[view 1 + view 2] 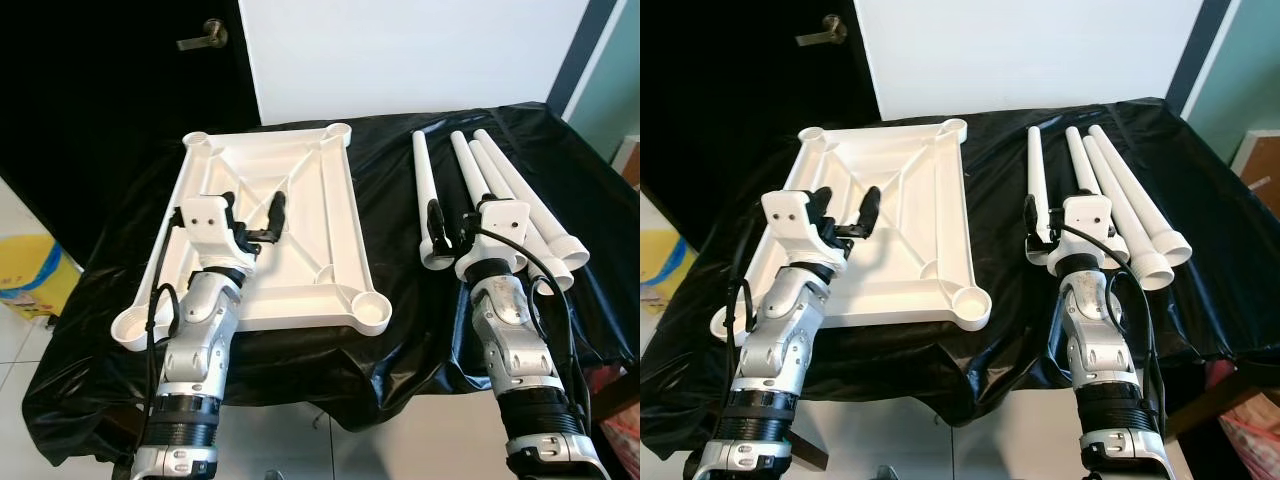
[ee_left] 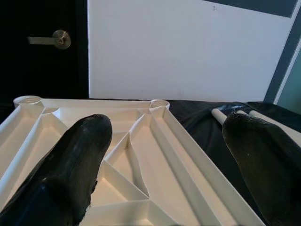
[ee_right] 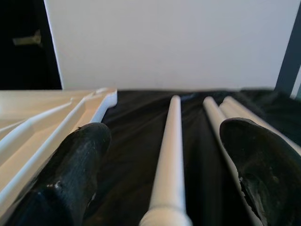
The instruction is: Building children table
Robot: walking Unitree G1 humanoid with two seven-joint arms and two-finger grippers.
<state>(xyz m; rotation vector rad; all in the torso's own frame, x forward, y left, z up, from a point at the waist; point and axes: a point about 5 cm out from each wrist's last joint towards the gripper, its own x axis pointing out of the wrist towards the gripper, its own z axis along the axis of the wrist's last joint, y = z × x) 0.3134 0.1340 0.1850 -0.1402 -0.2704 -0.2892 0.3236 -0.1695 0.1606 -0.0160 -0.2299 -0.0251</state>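
Left eye view: the white tabletop (image 1: 300,200) lies upside down on the black cloth (image 1: 400,330), ribs and four corner sockets facing up. Four white legs (image 1: 470,165) lie side by side to its right, apart from it. The left gripper (image 1: 255,210) hovers over the tabletop's underside, fingers spread and empty. The right gripper (image 1: 452,228) hangs over the nearest leg (image 1: 427,195), fingers apart, holding nothing.

Left wrist view: the ribbed underside and two far sockets (image 2: 160,103) lie ahead beyond the open fingers (image 2: 70,160).

Right wrist view: the nearest leg runs straight between the parted fingers (image 3: 75,160).

Judgement: the legs appear light, rigid, smooth plastic, likely to roll or slip; grip mid-shaft, square across. The tabletop looks stiff; hold by its rim.
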